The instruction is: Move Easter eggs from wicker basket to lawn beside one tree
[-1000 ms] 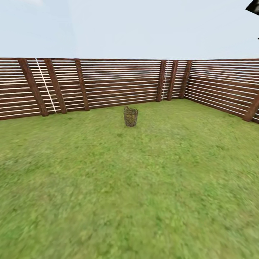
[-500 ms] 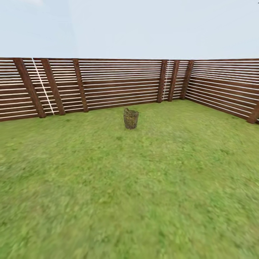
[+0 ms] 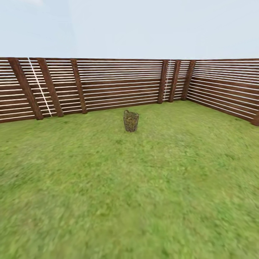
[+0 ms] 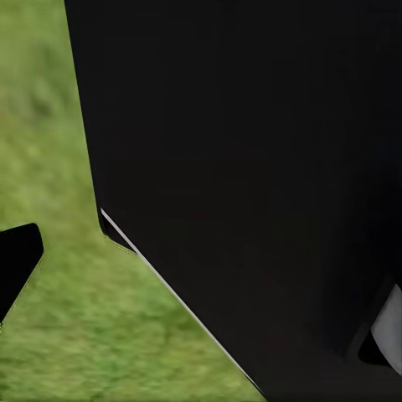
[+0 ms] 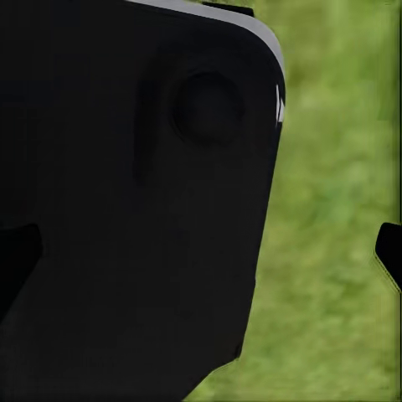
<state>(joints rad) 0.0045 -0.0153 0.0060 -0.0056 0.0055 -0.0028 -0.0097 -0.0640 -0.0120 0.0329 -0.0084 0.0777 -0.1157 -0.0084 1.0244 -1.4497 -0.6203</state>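
Observation:
The wicker basket stands upright on the lawn, far ahead near the middle of the head view, a short way in front of the fence. Yellowish tones show through its weave, but the Easter eggs cannot be made out at this distance. The tree is out of view. My left gripper is held close to my dark body, one black fingertip over grass. My right gripper is also against my body, its fingertips far apart. Both are open and hold nothing.
A brown slatted wooden fence closes the garden at the back and turns along the right side. Open grass stretches between me and the basket. My black body panel blocks much of both wrist views.
The whole head view has shifted as I roll forward: the basket sits slightly lower and nearer, and the dark shape at the top right corner has left the picture.

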